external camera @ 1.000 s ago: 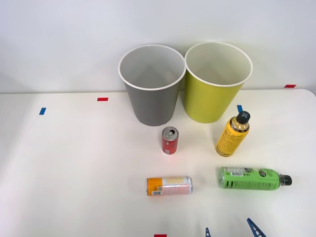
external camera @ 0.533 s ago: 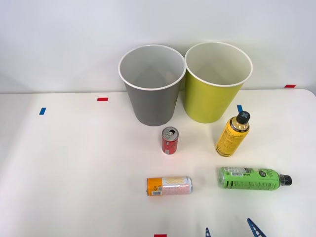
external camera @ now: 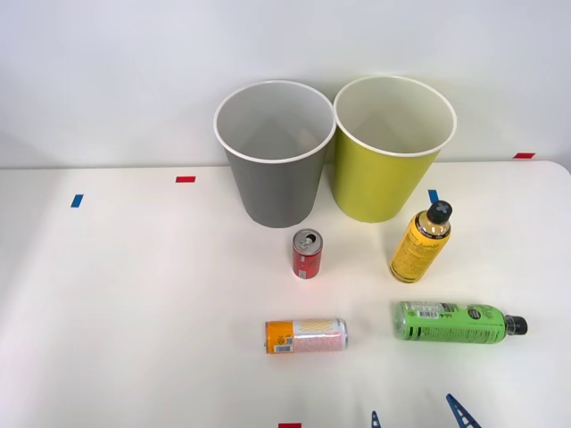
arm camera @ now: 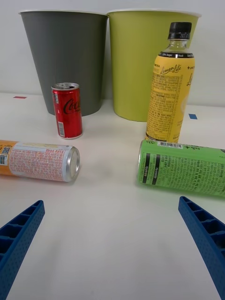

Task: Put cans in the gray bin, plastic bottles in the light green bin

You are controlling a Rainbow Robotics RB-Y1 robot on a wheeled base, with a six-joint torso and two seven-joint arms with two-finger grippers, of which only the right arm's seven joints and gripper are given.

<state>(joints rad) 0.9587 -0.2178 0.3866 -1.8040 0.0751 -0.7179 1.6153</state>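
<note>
A plain white surface [external camera: 134, 312] runs back to a bare pale wall [external camera: 107, 71], evenly lit, with small red tape marks [external camera: 186, 179] and blue tape marks [external camera: 77, 201] stuck along its far and near edges.

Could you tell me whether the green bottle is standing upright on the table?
No, the green bottle lies on its side on the table, black cap pointing right.

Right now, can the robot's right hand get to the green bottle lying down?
Probably yes. The right hand is open and low, the green bottle lies on its side just ahead, and bare table lies between them. The yellow bottle stands behind it.
</note>
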